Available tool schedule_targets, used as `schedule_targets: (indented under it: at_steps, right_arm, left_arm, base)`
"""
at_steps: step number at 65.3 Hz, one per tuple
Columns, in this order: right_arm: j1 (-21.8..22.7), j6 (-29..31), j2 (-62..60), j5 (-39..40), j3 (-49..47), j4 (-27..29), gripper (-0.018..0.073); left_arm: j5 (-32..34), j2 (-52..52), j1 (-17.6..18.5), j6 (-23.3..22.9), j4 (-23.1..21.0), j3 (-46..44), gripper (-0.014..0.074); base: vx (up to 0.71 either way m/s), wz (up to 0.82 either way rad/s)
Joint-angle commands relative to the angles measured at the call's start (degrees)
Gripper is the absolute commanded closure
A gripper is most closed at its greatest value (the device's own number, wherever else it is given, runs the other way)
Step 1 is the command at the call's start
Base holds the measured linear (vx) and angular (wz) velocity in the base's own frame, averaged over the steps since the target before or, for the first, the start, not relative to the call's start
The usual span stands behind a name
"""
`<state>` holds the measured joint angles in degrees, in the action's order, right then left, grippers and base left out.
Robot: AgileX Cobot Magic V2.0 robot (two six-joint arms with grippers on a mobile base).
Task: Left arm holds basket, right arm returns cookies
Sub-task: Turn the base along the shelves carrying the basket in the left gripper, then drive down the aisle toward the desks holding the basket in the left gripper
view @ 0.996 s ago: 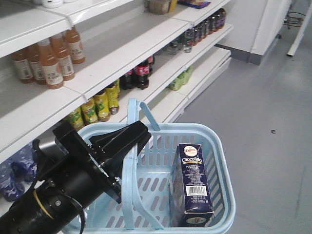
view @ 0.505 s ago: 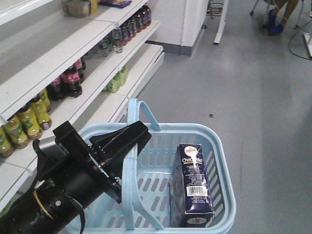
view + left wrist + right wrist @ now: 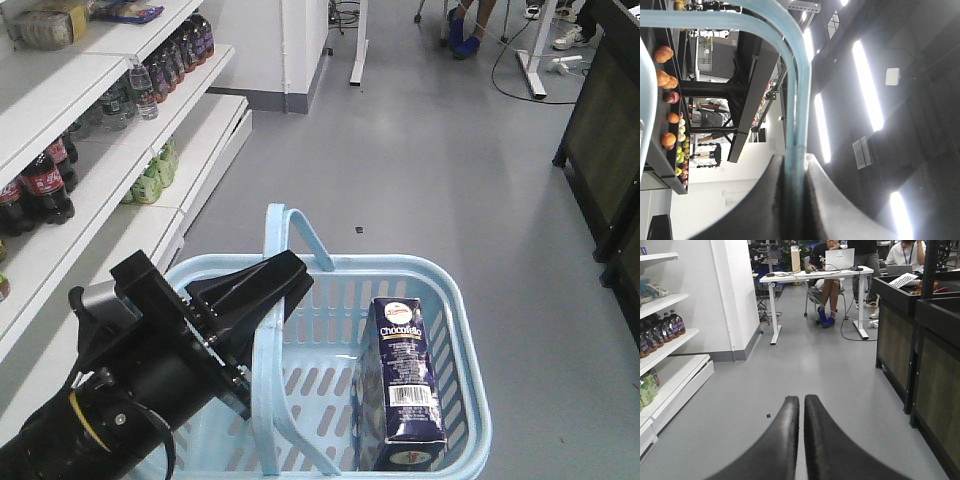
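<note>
Since dark navy cookie carton (image 3: 408, 385) stands just right of black wedge left pincer (image 3: 272, 290), grips light blue plastic basket's (image 3: 400, 263) hoop handle (image 3: 262, 400), fully shut.

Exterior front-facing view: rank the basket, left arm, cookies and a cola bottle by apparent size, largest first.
1. basket
2. left arm, close behind; it is nearer the camera and cut off by the frame, so this rank is unsure
3. cookies
4. cola bottle, farther from the camera
</note>
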<state>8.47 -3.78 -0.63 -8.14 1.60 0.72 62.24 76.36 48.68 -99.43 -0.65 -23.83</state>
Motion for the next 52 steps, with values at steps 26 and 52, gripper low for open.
schedule_targets:
  at_steps: [26, 52]
  right_arm:
    - [0.1, 0.5, -0.7, 4.4, 1.0, -0.4, 0.0565]
    - [-0.5, 0.5, -0.7, 4.4, 1.0, -0.4, 0.0565]
  left_arm:
    - [10.0, -1.8, 0.4, -0.2, -0.4, -1.6, 0.0599]
    - [10.0, -1.8, 0.4, -0.2, -0.4, -1.6, 0.0599]
  base:
    - [0.01, -0.02]
    - [0.06, -0.14]
